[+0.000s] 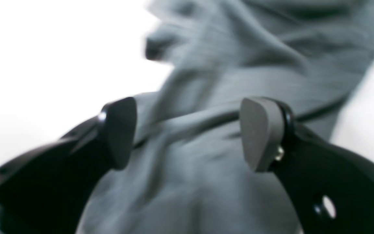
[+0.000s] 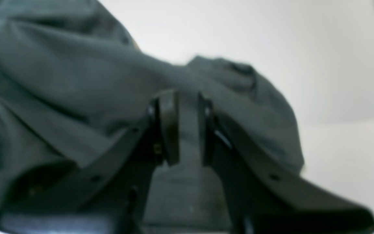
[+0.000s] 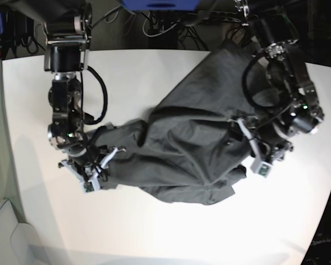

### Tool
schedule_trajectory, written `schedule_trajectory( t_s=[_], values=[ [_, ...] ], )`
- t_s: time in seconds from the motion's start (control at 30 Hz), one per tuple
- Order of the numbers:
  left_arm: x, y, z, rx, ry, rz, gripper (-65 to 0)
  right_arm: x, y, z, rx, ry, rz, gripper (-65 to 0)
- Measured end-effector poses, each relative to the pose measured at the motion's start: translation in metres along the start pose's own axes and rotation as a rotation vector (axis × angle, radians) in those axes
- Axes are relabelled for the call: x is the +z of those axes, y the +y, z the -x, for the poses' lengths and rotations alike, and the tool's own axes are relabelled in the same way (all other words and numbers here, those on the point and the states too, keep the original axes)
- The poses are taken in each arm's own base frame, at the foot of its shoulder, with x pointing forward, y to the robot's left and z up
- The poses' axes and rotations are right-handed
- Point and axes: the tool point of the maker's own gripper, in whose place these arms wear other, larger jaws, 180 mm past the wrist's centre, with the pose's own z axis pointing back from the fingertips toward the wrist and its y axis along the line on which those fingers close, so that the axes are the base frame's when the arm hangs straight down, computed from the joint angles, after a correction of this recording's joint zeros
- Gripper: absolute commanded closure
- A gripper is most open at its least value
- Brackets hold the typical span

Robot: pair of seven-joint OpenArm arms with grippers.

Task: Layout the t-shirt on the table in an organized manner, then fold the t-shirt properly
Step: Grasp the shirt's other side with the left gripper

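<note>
Claws parted over a rumpled shirt that needs spreading before any fold

Your left claw, the black two-fingered gripper with rounded grey pads (image 1: 263,133), stands wide open above the cloth, nothing between its fingers. Your right claw, the black gripper with slim dark fingertips (image 2: 188,126), has a narrow gap between its tips, and the cloth shows through it; you have no grip there that the pictures reveal. Whether either one touches the fabric, you cannot tell.

Beneath both lies the dark charcoal-grey cotton t-shirt (image 3: 176,149), sprawled across the middle of the large matt white tabletop (image 3: 127,226). One broad part runs up under your left arm toward the near side, while a bunched part reaches across to your right arm. Ridges and overlapping layers fill the centre, so you are probably at the laying-out step, with folding still ahead.

Placing the claws over opposite sides of the garment makes sense: from there you could take two separated edges and draw the creases out between them. The wide left opening would suit gathering a thick pinch; the narrow right one looks better for a thin edge, though you may need to widen it first. Watch that you don't catch two layers together, or the twist will travel with your pull.
</note>
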Motion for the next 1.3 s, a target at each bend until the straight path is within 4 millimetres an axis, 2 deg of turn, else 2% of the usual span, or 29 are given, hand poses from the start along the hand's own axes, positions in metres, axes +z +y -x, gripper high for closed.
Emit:
schedule_trajectory(
  t_s=[0.13, 0.23, 0.3, 0.37, 0.5, 0.57, 0.67, 0.73, 0.87, 0.97, 1.13, 1.17, 1.3],
  values=[
    [-0.051, -0.05, 0.016, 0.016, 0.069, 0.12, -47.5, 0.002, -0.009, 0.004, 0.011, -0.003, 0.014, -9.2],
    [-0.069, -0.069, 0.027, -0.014, 0.111, 0.143, -39.7, 0.005, -0.014, 0.014, 0.017, 0.025, 0.025, -9.2],
    [-0.075, -0.071, 0.034, -0.016, 0.128, 0.145, -31.1, 0.005, -0.017, 0.015, 0.021, 0.03, 0.028, -9.2],
    [-0.08, -0.07, 0.048, -0.013, 0.181, 0.142, -22.1, 0.006, -0.022, 0.012, 0.029, 0.018, 0.037, -9.2],
    [-0.084, -0.062, 0.067, -0.005, 0.227, 0.147, -4.1, 0.007, -0.024, 0.009, 0.032, 0.012, 0.042, -9.2],
    [-0.085, -0.056, 0.07, 0.0, 0.227, 0.15, 0.0, 0.006, -0.024, 0.005, 0.037, 0.01, 0.042, -9.2],
    [-0.084, -0.05, 0.075, -0.005, 0.224, 0.147, -0.7, 0.005, -0.026, -0.008, 0.038, -0.019, 0.046, -9.2],
    [-0.081, -0.045, 0.08, -0.015, 0.226, 0.133, -0.5, 0.003, -0.027, -0.008, 0.033, -0.023, 0.043, -9.3],
    [-0.07, -0.033, 0.095, -0.047, 0.268, 0.101, -0.5, -0.009, -0.025, 0.024, 0.003, 0.076, 0.025, -9.3],
    [-0.043, -0.006, 0.116, -0.114, 0.358, 0.004, -0.5, -0.015, -0.024, 0.045, -0.013, 0.132, 0.015, -9.2],
    [0.007, 0.037, 0.142, -0.222, 0.559, -0.163, -0.5, -0.013, -0.019, 0.059, -0.019, 0.16, 0.006, -9.2],
    [0.014, 0.043, 0.14, -0.236, 0.563, -0.183, -0.5, -0.011, -0.016, 0.064, -0.023, 0.166, 0.001, -9.2],
    [0.029, 0.059, 0.107, -0.284, 0.491, -0.258, -0.5, 0.001, 0.008, 0.079, 0.039, 0.171, -0.033, -9.2]
  ],
)
